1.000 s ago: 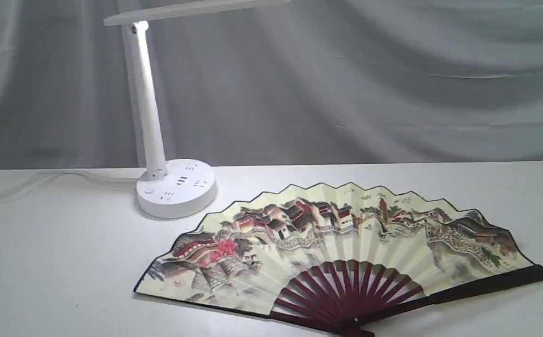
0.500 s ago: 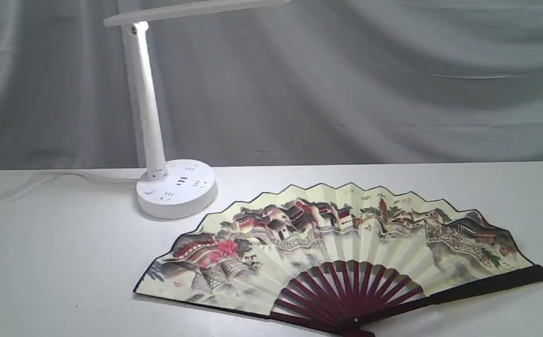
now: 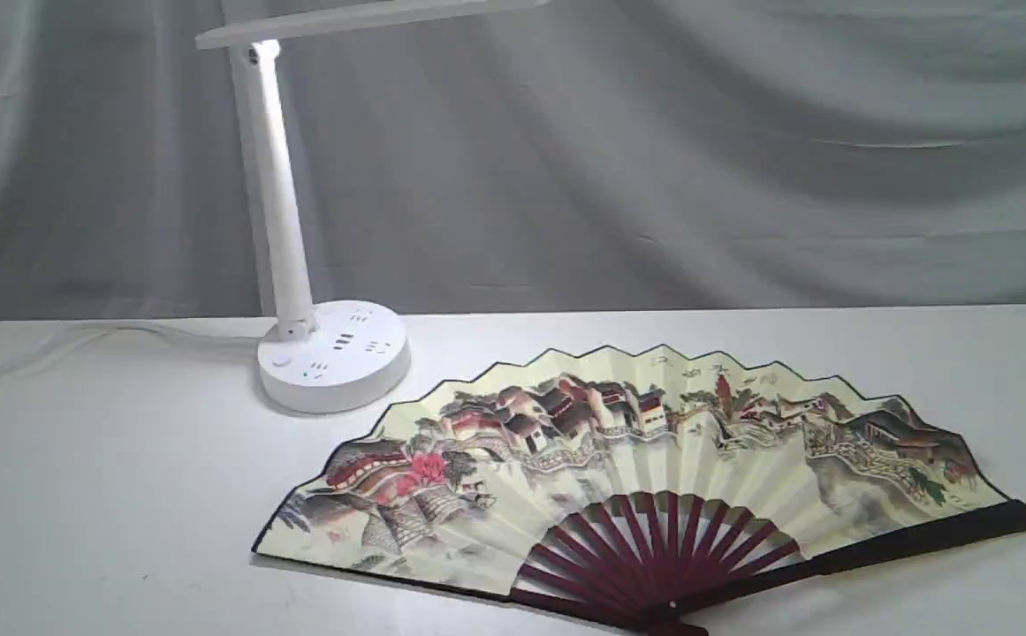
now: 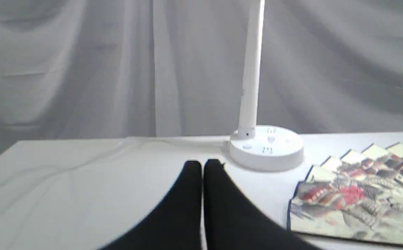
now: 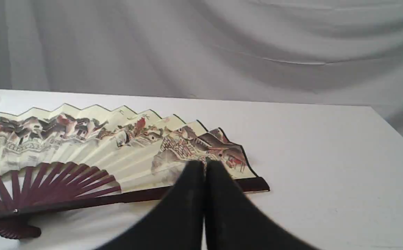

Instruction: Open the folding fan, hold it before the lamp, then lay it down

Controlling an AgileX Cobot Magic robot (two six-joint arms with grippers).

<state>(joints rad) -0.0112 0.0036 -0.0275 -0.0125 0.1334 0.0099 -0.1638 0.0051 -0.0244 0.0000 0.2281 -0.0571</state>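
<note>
The folding fan [image 3: 636, 459] lies fully spread and flat on the white table, painted side up, its maroon ribs meeting at the pivot near the front edge. It also shows in the left wrist view [image 4: 361, 194] and the right wrist view [image 5: 83, 146]. The white lamp [image 3: 287, 221] stands behind its left end, round base [image 3: 333, 355] on the table. No arm appears in the exterior view. My left gripper [image 4: 203, 165] is shut and empty, short of the lamp base [image 4: 266, 147]. My right gripper [image 5: 204, 165] is shut and empty, near the fan's right guard.
The lamp's white cable [image 3: 79, 340] trails off to the left along the table's back. A grey draped cloth [image 3: 654, 159] hangs behind the table [image 3: 106, 495]. The table's right corner edge [image 5: 395, 135] shows in the right wrist view.
</note>
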